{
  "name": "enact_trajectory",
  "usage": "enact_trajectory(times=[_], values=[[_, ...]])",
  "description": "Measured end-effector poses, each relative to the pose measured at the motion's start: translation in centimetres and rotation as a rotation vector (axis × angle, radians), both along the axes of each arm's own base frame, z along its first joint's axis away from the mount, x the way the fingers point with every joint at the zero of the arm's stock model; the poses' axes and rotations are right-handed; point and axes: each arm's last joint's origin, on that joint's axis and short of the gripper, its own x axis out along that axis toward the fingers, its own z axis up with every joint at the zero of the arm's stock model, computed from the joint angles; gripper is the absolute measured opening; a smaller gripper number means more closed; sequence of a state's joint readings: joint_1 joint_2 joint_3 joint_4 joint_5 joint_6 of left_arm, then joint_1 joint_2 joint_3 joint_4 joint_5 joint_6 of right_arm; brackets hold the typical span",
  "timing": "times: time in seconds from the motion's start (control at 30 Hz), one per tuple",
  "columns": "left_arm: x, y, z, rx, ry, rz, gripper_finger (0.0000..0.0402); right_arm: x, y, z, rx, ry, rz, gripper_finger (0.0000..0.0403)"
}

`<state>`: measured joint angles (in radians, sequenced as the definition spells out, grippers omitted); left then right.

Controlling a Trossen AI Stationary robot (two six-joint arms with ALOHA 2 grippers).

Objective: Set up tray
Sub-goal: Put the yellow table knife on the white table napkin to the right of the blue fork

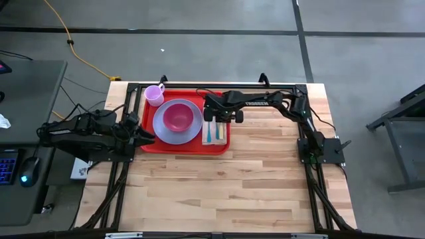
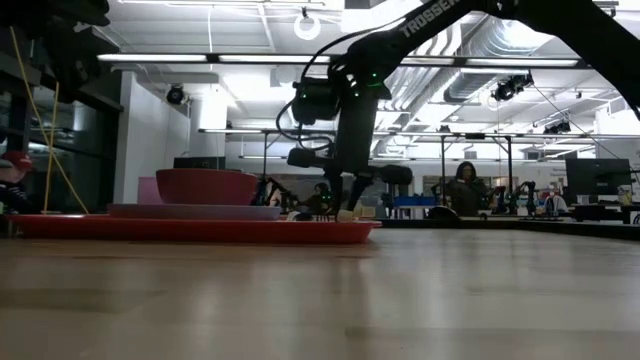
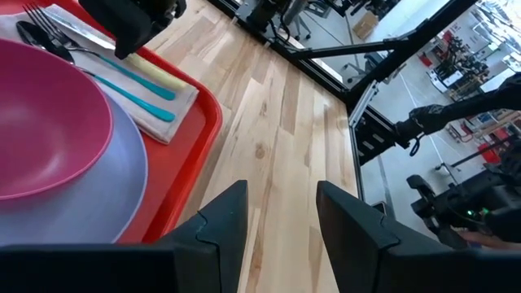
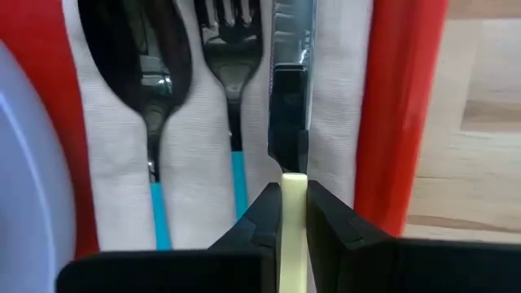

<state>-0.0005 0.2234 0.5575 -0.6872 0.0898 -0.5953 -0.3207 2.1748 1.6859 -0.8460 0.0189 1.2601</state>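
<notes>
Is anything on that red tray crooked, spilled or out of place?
Nothing stands out. The tray holds the lavender plate with a pink bowl, a cup, and cutlery laid side by side on a napkin. The right gripper grips the knife.

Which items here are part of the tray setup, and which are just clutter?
Job:
tray
lavender plate with pink bowl
lavender cup
napkin with spoon, fork, knife
right gripper, shut on knife's yellow handle
left gripper, open, beside tray

Lying about:
yellow cable
side desk with mouse, keyboard
</notes>
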Motion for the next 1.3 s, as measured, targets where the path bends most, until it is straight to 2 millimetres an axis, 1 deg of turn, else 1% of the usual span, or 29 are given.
enact_trajectory(times=[0.13,0.37,0.97,1.17,1.3], values=[[0.0,0.0,0.0,0.0,0.003,0.0,0.0179,0.1,0.0,-0.4,0.006,0.008,0.001,0.0019],[0.0,0.0,0.0,0.003,0.004,-0.003,0.0179,0.3,0.0,-1.1,0.028,0.01,-0.002,0.0035],[0.0,0.0,0.0,0.019,0.002,-0.014,0.0179,0.3,0.0,-1.1,0.018,0.006,0.043,0.0089],[0.0,0.0,0.0,0.019,0.002,-0.014,0.0179,0.3,-0.1,-1.1,0.022,0.004,0.078,0.0094],[0.0,0.0,0.0,0.019,0.002,-0.014,0.0179,0.2,-0.6,-1.1,0.055,-0.013,0.092,0.0092]])
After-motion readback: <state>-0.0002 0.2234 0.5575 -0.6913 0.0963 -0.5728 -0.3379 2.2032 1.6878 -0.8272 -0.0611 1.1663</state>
